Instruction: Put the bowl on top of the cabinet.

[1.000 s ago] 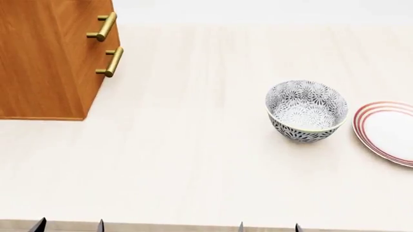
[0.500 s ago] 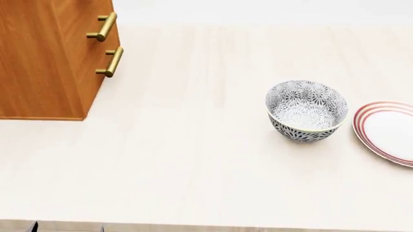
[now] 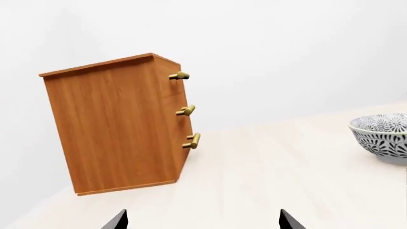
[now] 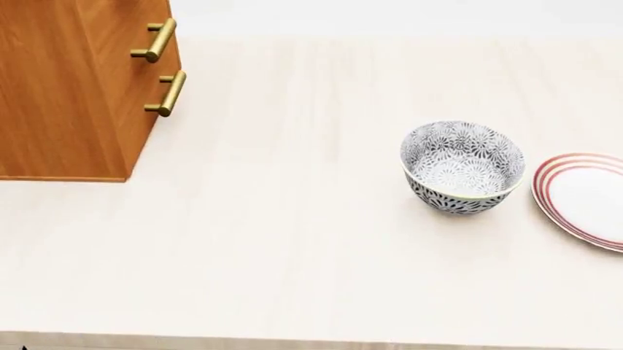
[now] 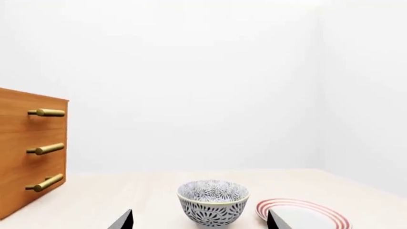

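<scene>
Bowl-and-cabinet scene, catalogued by size. Surface (image 4: 292, 240): pale wood-grain top, filling most of the head view. Cabinet (image 4: 68, 87): tall, orange-brown wood, standing on the surface at the upper left of the head view, its drawer fronts carrying brass-gold bar handles (image 4: 156, 40); three handles showed in the left wrist view. Plate (image 4: 584, 198): flat, white with red rings, lay at the right edge of the head view, just beside the bowl but apart from it. Bowl (image 4: 462, 168): deep, round, white with dense grey floral pattern and pale rim, sat upright on the surface right of centre, well apart from the cabinet and not on it. Left end effector (image 3: 202, 223): only two dark fingertips (image 3: 116, 222) showed at the bottom of its wrist view, spread wide, holding nothing. Right end effector (image 5: 200, 220): likewise two dark tips (image 5: 124, 220) set apart, empty, with the bowl between and beyond them.
</scene>
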`<state>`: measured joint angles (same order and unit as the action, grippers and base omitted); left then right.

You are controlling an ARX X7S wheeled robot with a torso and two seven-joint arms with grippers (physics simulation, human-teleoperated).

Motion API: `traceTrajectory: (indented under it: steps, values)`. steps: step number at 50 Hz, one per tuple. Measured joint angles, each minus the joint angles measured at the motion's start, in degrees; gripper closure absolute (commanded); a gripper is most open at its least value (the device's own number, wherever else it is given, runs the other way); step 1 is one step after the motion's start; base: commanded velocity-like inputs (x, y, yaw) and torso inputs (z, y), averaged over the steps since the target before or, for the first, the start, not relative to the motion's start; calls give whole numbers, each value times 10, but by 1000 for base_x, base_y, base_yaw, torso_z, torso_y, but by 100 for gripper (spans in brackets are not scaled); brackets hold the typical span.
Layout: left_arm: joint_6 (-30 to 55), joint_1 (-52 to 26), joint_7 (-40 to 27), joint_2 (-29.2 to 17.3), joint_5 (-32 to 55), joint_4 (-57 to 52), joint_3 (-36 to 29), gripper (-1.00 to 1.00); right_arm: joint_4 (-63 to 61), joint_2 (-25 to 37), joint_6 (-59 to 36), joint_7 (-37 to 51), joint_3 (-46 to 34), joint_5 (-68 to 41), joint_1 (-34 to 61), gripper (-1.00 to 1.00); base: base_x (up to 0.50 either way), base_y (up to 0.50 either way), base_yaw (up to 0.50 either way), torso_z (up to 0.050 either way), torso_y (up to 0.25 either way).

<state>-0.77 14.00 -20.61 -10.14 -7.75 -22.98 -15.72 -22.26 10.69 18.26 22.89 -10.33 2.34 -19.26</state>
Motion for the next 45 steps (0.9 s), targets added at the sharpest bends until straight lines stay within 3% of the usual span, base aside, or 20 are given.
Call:
traceTrajectory:
  steps: [9, 38, 45]
  values:
    - [-5, -6, -5, -4, -8, 11, -7, -100, 3, 3, 10, 6, -2, 2, -1, -100, 211, 0, 0, 0, 0]
    - [-9, -16, -10, -16, 11, 21, -12, -100, 9, 11, 21, 21, -13, 14, 2, -100, 442, 0, 0, 0, 0]
    - [-24, -13, -12, -21, 18, 25, -12, -100, 12, 10, 29, 31, -14, 20, 0, -100, 0, 0, 0, 50, 0]
